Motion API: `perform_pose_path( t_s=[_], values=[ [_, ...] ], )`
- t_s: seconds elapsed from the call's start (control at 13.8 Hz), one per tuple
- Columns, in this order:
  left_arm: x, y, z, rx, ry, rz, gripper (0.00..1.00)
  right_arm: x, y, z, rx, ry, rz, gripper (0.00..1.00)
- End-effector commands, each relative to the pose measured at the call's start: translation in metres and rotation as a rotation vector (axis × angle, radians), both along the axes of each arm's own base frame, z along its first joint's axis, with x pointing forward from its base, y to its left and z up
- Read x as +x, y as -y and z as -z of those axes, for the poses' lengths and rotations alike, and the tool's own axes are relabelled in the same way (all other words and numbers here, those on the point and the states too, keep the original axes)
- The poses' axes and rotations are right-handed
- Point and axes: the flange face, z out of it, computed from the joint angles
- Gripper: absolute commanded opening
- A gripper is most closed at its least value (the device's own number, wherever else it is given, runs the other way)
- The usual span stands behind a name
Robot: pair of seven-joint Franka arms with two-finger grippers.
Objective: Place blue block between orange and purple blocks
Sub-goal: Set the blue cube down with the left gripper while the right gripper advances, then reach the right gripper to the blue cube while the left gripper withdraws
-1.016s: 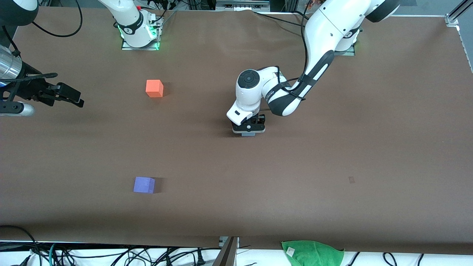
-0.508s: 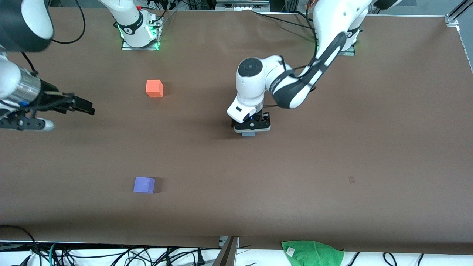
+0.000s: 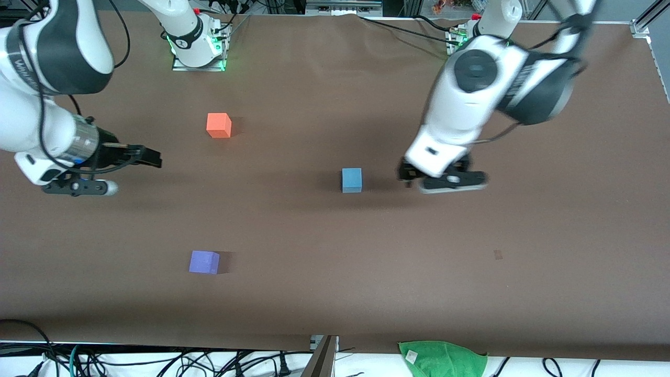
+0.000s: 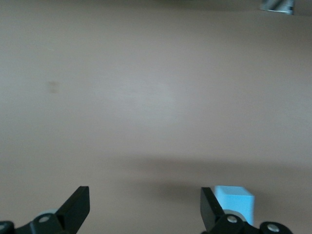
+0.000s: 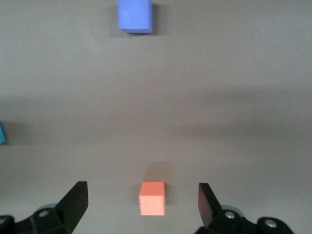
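Observation:
The blue block sits alone on the brown table near its middle; it also shows in the left wrist view and as a sliver in the right wrist view. The orange block lies toward the right arm's end, and the purple block lies nearer the camera than it. My left gripper is open and empty, beside the blue block toward the left arm's end. My right gripper is open and empty over bare table, with the orange block and purple block in its view.
A green cloth lies at the table's edge nearest the camera. Cables run along that edge. The right arm's base stands farthest from the camera.
My left gripper has let go of the blue block, lifted and swung toward the left arm's end. My right gripper has moved toward the table's middle.

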Motion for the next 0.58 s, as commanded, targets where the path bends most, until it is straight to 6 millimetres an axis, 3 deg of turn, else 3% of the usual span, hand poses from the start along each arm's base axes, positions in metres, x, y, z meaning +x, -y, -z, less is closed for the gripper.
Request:
perform_pose_path(
  t_s=[0.0,0.22,0.36,0.51],
  values=[
    [0.006,-0.044,-0.053,0.016,-0.106,0.1,1.0,0.004,-0.088,0.031,0.031,0.024,0.002,1.0],
    [0.004,-0.096,-0.088,0.039,-0.193,0.082,1.0,-0.003,-0.201,0.066,0.066,0.083,0.104,1.0],
    [0.005,-0.121,-0.107,0.056,-0.195,0.065,1.0,-0.013,-0.261,0.092,0.063,0.091,0.122,1.0],
    [0.011,-0.141,-0.104,0.057,-0.209,0.088,1.0,-0.029,-0.331,0.122,0.051,0.148,0.105,1.0]
  ],
)
